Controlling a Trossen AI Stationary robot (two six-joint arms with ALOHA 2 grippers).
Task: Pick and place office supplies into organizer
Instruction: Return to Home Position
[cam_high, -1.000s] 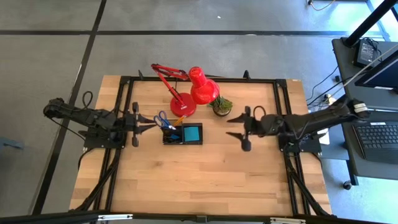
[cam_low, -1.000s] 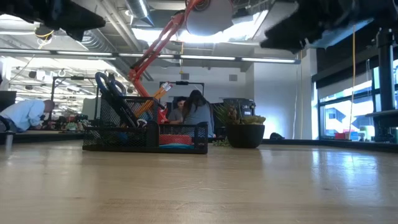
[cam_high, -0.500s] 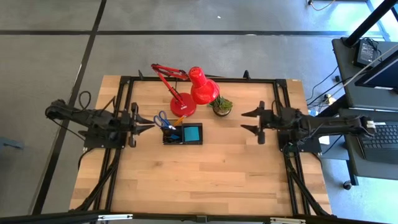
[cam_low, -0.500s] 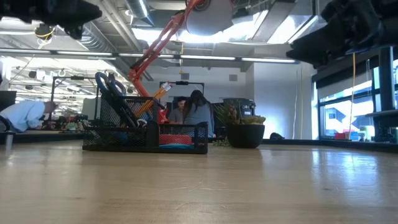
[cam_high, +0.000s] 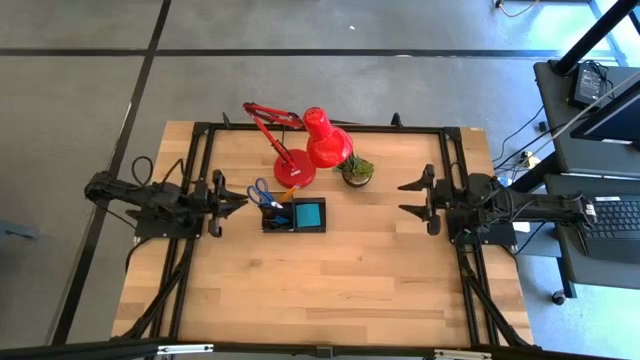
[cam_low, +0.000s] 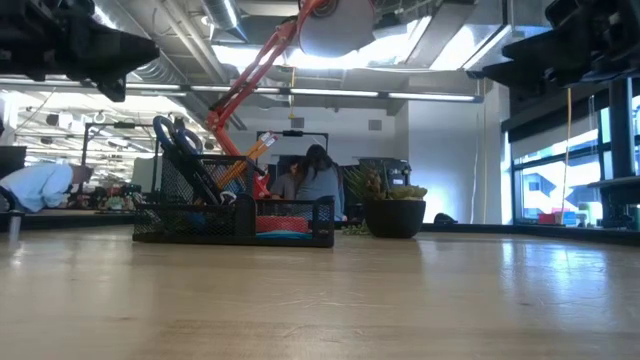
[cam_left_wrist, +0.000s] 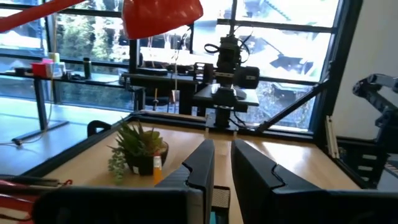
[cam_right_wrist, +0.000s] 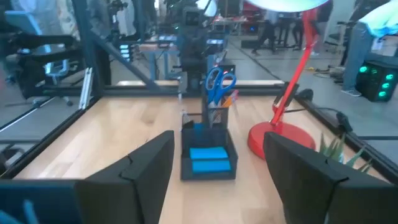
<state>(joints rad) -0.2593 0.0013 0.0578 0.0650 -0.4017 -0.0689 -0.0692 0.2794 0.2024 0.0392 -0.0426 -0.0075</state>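
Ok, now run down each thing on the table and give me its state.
left gripper, open a crack, empty, at the table's left edge.
right gripper, part open, empty, at the right edge.
organizer, upright, holding supplies.
scissors, standing handles-up in a tall slot.
note pad, flat in the square tray.
lamp, standing; lit or not, cannot tell.
plant, upright.
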